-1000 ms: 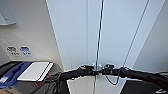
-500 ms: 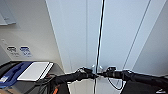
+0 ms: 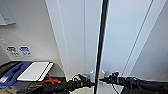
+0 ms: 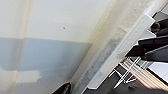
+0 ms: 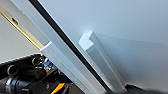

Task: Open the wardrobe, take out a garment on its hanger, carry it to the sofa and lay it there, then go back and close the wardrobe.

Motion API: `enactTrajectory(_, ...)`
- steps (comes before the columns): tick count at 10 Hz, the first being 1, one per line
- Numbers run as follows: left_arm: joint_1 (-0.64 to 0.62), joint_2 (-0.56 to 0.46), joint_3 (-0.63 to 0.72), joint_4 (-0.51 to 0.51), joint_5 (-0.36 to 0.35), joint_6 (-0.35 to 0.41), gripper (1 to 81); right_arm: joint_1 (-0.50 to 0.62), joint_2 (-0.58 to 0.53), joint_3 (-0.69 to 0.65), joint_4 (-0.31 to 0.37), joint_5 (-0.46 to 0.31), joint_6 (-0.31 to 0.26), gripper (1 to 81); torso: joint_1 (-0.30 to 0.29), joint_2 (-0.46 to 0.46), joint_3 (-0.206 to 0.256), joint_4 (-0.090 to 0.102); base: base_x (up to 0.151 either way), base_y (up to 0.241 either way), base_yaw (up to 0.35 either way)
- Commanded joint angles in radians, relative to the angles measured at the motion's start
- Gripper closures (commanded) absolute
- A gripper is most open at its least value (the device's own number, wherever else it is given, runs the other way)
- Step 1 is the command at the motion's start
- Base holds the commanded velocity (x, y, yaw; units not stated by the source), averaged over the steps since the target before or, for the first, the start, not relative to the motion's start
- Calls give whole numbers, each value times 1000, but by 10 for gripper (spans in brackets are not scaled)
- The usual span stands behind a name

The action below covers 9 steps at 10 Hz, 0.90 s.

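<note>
Stage: opening the wardrobe, judged from both arms at the handles; garment, hanger not reached yet.
Wardrobe: tall white cabinet w/ two plain doors, straight ahead, close to the camera. Dark vertical gap runs btwn the doors.
Change: vs. a second ago the gap reads wider and darker; it was a thin line then. Whole head view barely shifted, so it's the doors moving, not the camera. Means the doors are starting to part; interior not visible yet.
Handles: pair of small vertical white handles, left one, right one, either side of the gap. Right wrist view shows the right handle large, just beside the dark seam.
Left gripper: at the left handle, touching or just beside it; can't tell if fingers are wide or closed on it.
Right gripper: at the right handle; finger state also can't tell.
Side stuff: dark table left of the wardrobe w/ a flat white board and a blue item on it; two small wall labels above.
Risk: my guess, a grip slipping off such slim handles as the doors swing.
</note>
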Motion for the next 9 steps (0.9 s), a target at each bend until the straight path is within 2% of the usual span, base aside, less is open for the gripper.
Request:
enactTrajectory(1,93,-171,396,97,4,-18,10,-30,-53,248,-64,-31,35,10,0,0,0,0,0,0,0)
enactTrajectory(3,180,-337,520,135,2,-18,10,-109,-161,368,-160,-30,35,10,0,0,0,0,0,0,0)
enactTrajectory(4,212,-404,576,152,-3,-18,10,-156,-229,432,-197,-4,35,10,0,0,0,0,0,0,0)
enactTrajectory(7,336,-627,752,229,-18,-17,10,-348,-468,523,-303,215,35,10,0,0,1,0,0,0,0)
enactTrajectory(8,393,-697,773,256,-69,-17,10,-408,-533,528,-335,308,37,10,0,0,1,0,0,0,0)
enactTrajectory(9,450,-765,773,273,-154,-18,10,-464,-592,525,-363,396,40,10,0,0,2,0,0,0,0)
